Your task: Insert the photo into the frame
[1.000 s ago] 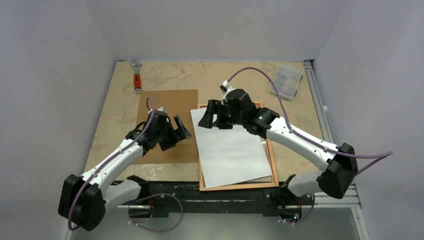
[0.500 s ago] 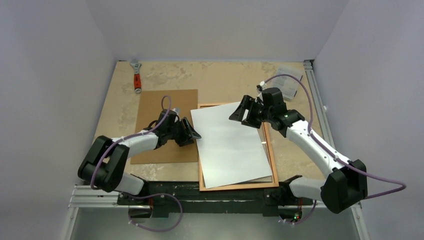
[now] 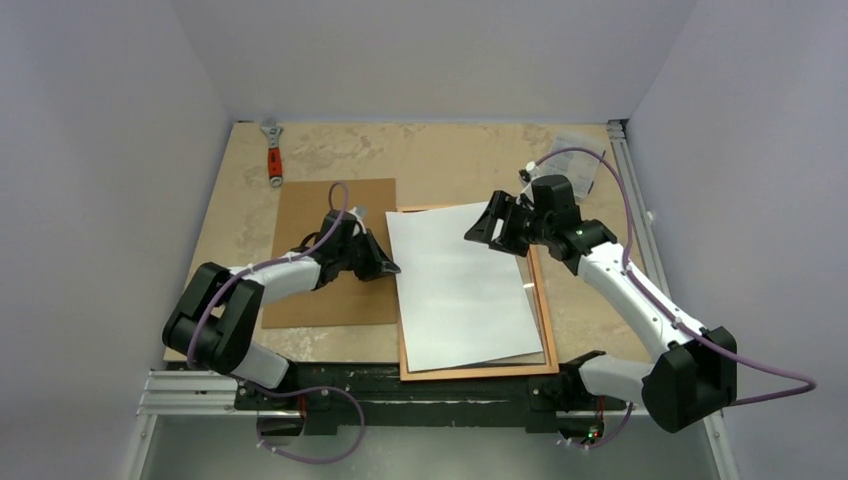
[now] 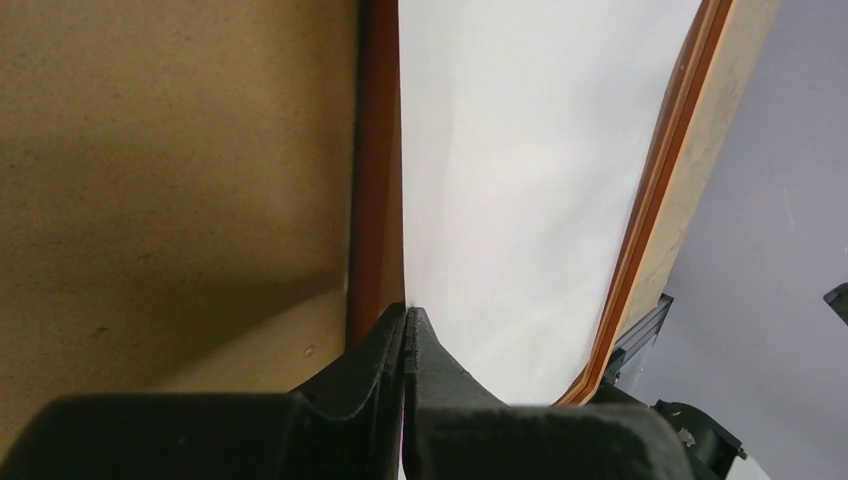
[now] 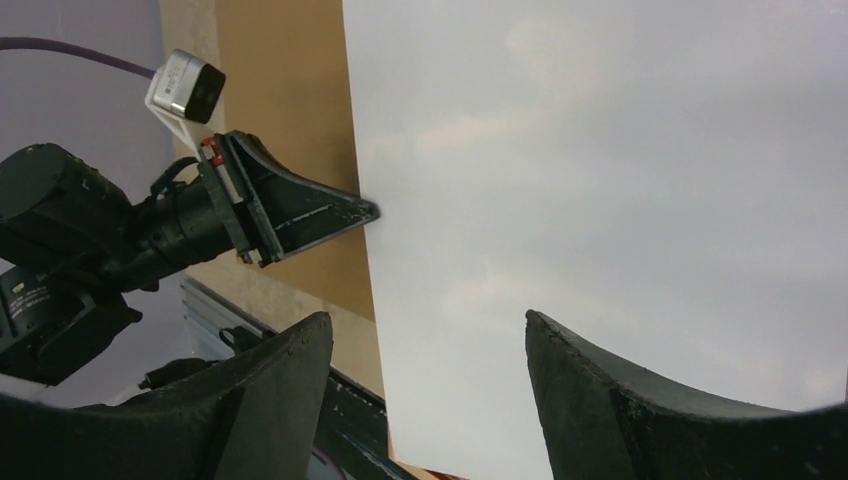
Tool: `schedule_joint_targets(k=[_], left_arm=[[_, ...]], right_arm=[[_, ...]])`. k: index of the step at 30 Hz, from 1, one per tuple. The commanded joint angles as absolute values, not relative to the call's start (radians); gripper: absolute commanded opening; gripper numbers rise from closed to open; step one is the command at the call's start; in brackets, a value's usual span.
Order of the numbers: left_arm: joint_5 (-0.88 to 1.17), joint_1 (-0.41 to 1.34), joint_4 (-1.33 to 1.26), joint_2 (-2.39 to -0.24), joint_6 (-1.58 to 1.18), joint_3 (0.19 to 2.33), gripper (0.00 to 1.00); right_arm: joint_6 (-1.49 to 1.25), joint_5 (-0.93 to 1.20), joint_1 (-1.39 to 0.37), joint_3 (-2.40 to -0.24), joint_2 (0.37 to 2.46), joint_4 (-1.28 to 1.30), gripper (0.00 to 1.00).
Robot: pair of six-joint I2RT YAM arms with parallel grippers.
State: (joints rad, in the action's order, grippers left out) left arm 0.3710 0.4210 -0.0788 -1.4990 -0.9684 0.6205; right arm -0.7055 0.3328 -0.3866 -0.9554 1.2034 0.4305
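**Operator:** Location of the photo?

**Technician:** The photo [image 3: 340,305] lies skewed over the frame, white side up. It is right of the left pincer [image 3: 393,268] tips and partly under the other arm.

**Operator:** Contents of the frame?

**Technician:** The photo, a white sheet [image 3: 460,290], lies skewed, with its far left corner overhanging the rail.

**Operator:** State of the left pincer?

**Technician:** The top view does not resolve it. The left wrist view shows the fingers [image 4: 360,365] pressed together, tips at the sheet's left edge above the frame's left rail. Whether that edge is caught between them cannot be told. The right wrist view shows the same tips meeting the edge from the opposite side.

**Operator:** State of the right pincer?

**Technician:** The right pincer [image 3: 490,232] is spread and grips nothing. Its own view shows bare sheet beneath the gap.

**Operator:** Items shown in the top view only?

**Technician:** A wrench [image 3: 272,150] lies far beyond the left pincer. A clear box [image 3: 585,155] lies just beyond the right pincer.
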Motion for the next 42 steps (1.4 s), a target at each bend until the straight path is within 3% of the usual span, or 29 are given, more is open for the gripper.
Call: schedule_joint_targets(k=[1,11,42], left_arm=[[0.387,0.419,-0.027,-1.459,-0.878,0.709,0.0],[0.478,0.433,0.112,-1.515,-0.803,0.845,0.0],[0.359,0.524,0.239,-1.607,-0.82,0.975,0.0]], right_arm=[[-0.662,0.335,-0.374,-0.985,1.186,0.46,0.69],[-0.618,0.31,-0.346,-1.038,1.187,0.519,0.69],[-0.577,0.302,-0.304,-1.019,1.203,0.532,0.69]])
